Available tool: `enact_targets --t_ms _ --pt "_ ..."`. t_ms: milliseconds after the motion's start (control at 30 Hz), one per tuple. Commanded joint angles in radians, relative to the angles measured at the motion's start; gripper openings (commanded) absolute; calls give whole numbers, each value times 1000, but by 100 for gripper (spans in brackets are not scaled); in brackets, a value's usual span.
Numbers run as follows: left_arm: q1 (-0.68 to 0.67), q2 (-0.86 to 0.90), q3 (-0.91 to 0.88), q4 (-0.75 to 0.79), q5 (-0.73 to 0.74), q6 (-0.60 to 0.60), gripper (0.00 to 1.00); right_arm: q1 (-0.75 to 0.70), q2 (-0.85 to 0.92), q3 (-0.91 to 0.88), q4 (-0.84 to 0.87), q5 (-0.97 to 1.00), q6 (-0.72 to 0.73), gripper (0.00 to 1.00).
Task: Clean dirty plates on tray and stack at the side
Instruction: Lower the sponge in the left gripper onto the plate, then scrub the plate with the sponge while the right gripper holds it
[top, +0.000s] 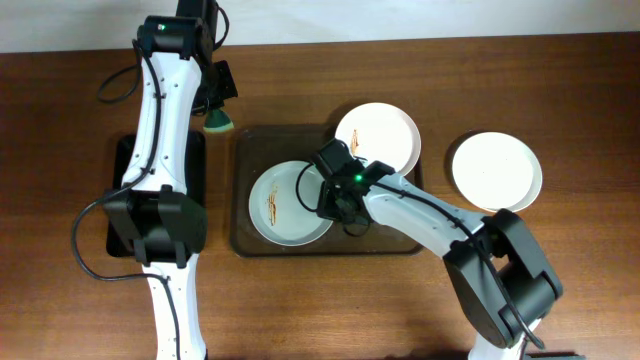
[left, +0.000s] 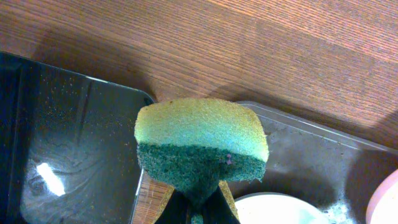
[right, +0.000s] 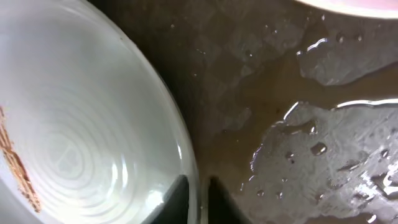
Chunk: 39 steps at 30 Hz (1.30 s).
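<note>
A bluish-grey plate (top: 285, 205) with brown sauce streaks lies in the left half of the brown tray (top: 250, 240). My right gripper (top: 335, 200) is slightly open around this plate's right rim; the right wrist view shows the rim (right: 186, 155) between the fingers (right: 198, 202). A second streaked white plate (top: 380, 135) rests over the tray's top right corner. A third white plate (top: 497, 170) lies on the table right of the tray. My left gripper (top: 218, 105) is shut on a green and yellow sponge (left: 199, 146), held above the gap between the two trays.
A black tray (top: 125, 160) lies left of the brown tray, under my left arm; it also shows in the left wrist view (left: 62, 143). Water pools on the brown tray floor (right: 336, 155).
</note>
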Motion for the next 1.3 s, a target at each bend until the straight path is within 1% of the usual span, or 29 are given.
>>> enact_targets --t_ms 0,67,133,167,233,300,333,400,433,467,533,567,600,633,733,833,900,967,1100,1200,1267 --pt "-4 13 -1 -4 7 -1 1 -3 6 6 7 26 13 67" --pt "-5 13 -1 -12 13 -1 1 -26 7 6 25 2 -65 64" --pt "-11 13 -1 -29 14 -2 1 -56 10 6 50 -24 -112 58" --pt "-17 13 -5 -32 22 -1 1 -72 13 6 66 -43 -143 53" --pt "-33 13 -24 -28 53 0 1 -94 26 6 102 -88 -194 46" --pt "-50 13 -52 -22 63 26 1 -99 48 6 108 -125 -194 45" --pt "-58 13 -71 -15 64 34 1 -99 66 6 117 -159 -199 43" --pt "-69 13 -110 -8 64 48 1 -99 95 6 150 -256 -217 40" --pt "-72 13 -116 -11 71 54 1 -99 100 6 154 -268 -216 40" --pt "-75 13 -122 -11 104 89 1 -99 101 6 155 -269 -216 40" --pt "-76 13 -122 -16 168 128 1 -101 101 6 156 -266 -215 19" --pt "-76 13 -122 -20 168 128 1 -101 101 6 156 -263 -214 11" --pt "-76 13 -124 -32 168 135 1 -101 101 6 156 -260 -212 6" --pt "-76 13 -127 -43 169 135 1 -101 101 6 156 -260 -212 4" --pt "-95 13 -164 -66 168 157 1 -101 101 6 156 -257 -209 4" --pt "-126 13 -259 -53 167 159 1 -110 101 6 155 -257 -200 4" --pt "-150 13 -370 10 166 196 1 -116 101 6 148 -257 -196 4" --pt "-170 13 -490 95 164 198 1 -116 101 6 148 -257 -196 4" --pt "-176 13 -634 188 163 200 1 -116 101 6 149 -257 -196 4" --pt "-180 13 -734 259 168 266 1 -116 101 6 151 -256 -196 4" --pt "-183 13 -766 219 215 341 1 -116 101 6 151 -256 -196 4"
